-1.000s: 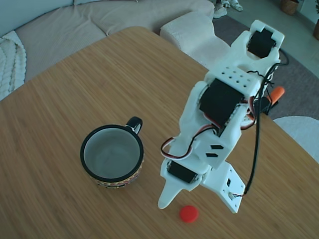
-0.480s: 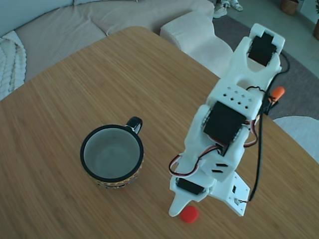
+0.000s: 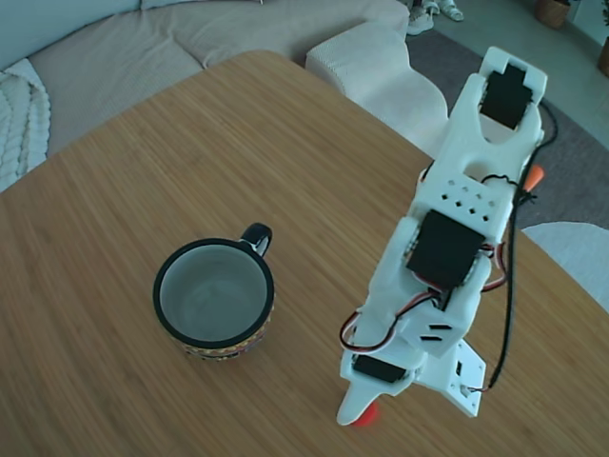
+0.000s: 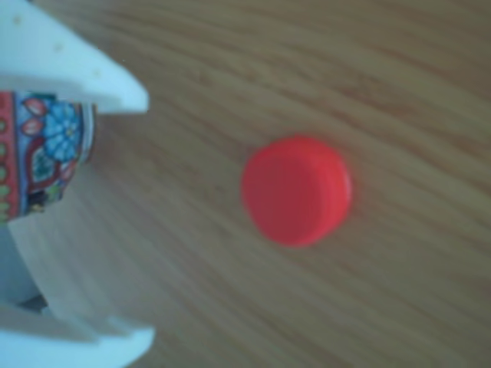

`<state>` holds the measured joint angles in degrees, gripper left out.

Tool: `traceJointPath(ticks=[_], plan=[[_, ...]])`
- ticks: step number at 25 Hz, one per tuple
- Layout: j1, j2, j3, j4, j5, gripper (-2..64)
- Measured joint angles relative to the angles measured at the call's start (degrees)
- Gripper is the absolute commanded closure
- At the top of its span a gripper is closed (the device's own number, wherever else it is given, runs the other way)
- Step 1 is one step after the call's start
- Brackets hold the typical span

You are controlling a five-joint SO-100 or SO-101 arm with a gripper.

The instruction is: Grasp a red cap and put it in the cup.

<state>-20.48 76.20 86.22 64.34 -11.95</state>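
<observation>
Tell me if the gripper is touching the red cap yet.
Apart. In the other view the red cap lies on bare wood, clear of both white fingers of the open gripper.

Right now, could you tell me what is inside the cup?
In the fixed view the cup shows only its bare pale interior; the near inner wall is hidden by the rim. The red cap lies on the table, under the gripper.

A round-edged wooden table (image 3: 190,162) fills the fixed view; beyond its far edge sits a beige sofa (image 3: 143,43), with grey carpet (image 3: 571,124) at the far right
</observation>
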Motion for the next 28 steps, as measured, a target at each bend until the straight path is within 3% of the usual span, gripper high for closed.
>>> traceJointPath(ticks=[22, 28], plan=[[3.87, -5.1, -0.79, 0.18, 0.26, 27.9], [-0.7, -5.8, -0.79, 0.18, 0.26, 27.9]])
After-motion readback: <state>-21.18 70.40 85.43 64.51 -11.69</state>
